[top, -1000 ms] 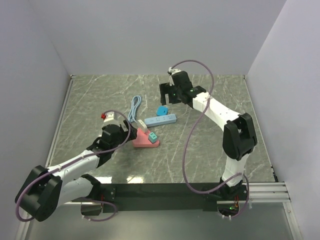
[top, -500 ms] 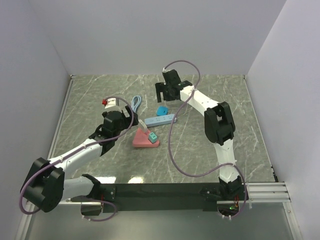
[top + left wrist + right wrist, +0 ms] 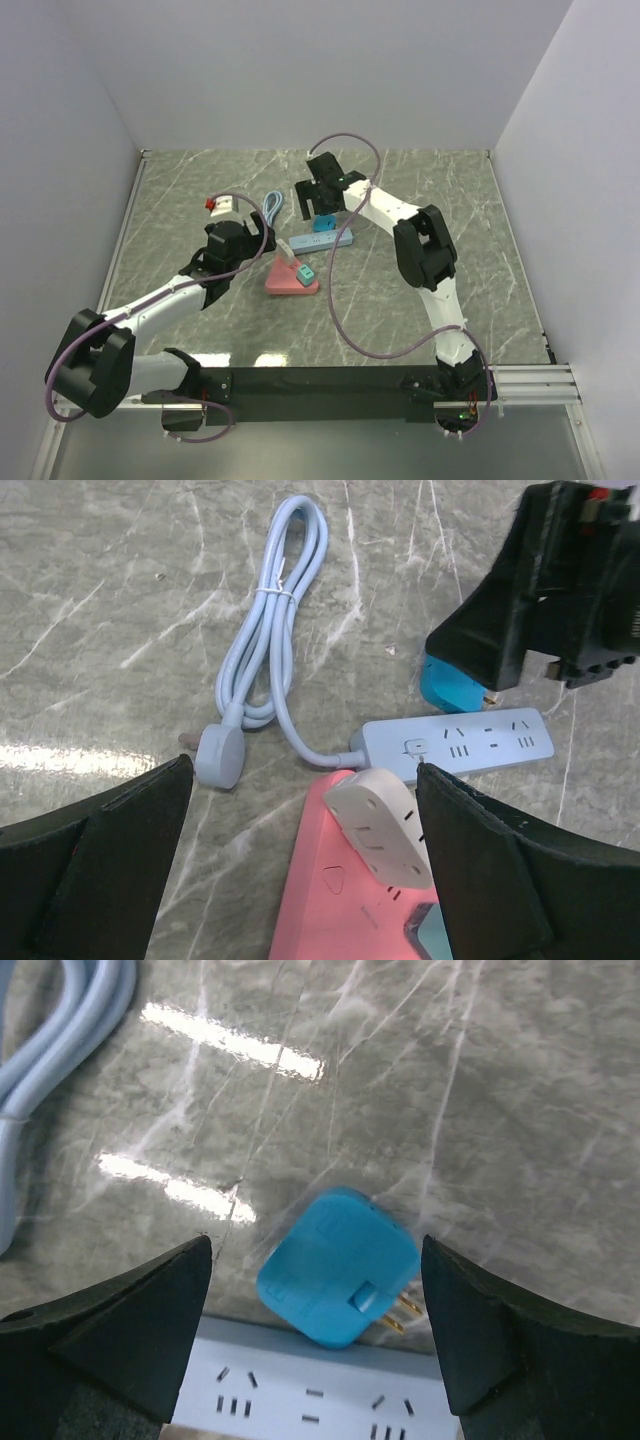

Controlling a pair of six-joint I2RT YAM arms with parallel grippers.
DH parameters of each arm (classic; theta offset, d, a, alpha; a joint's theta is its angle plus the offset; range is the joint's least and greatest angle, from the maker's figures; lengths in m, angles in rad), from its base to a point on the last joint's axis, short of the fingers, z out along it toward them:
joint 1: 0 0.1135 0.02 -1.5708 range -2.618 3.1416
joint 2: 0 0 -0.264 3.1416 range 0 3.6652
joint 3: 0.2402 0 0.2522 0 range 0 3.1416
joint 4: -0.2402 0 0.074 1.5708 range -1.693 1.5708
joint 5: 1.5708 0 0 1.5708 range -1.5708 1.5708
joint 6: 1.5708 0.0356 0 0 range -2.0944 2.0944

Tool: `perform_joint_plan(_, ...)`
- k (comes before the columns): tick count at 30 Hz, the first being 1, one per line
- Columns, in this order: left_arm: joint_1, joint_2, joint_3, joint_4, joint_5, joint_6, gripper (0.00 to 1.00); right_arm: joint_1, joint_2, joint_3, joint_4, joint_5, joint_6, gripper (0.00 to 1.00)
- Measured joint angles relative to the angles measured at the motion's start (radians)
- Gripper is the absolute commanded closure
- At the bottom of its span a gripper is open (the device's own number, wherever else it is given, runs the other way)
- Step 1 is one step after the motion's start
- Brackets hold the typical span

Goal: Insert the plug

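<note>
Plug (image 3: 338, 1280) is lying just beside the pale blue power strip (image 3: 300, 1392) — I am hovering the right end effector (image 3: 315, 1325) spread wide above it. I am judging it best to descend centred, clamping the flat faces, 2 brass prongs clear. Left end effector (image 3: 305, 880) is gaping wide too. Marbled green worktop (image 3: 420, 290) is glaring — white walls (image 3: 300, 70) are enclosing it.
</note>
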State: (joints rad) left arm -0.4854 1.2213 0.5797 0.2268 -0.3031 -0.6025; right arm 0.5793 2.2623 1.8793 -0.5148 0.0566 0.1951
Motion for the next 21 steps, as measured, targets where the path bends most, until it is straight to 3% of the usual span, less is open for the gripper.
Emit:
perform_joint_plan(11,0.007,-0.064,-0.036,-0.004,0.002,-0.001,0.01,0.014,0.074,0.018,-0.029,0.058,-0.006,0.09)
perform_joint_plan(16,0.007,-0.065,-0.036,-0.003,0.003,-0.002,0.01,0.016,0.074,0.016,-0.027,0.058,-0.007,0.15)
perform_joint_plan(21,0.007,-0.065,-0.036,-0.002,0.011,-0.002,0.01,0.019,0.074,0.011,-0.01,0.042,-0.024,0.55)
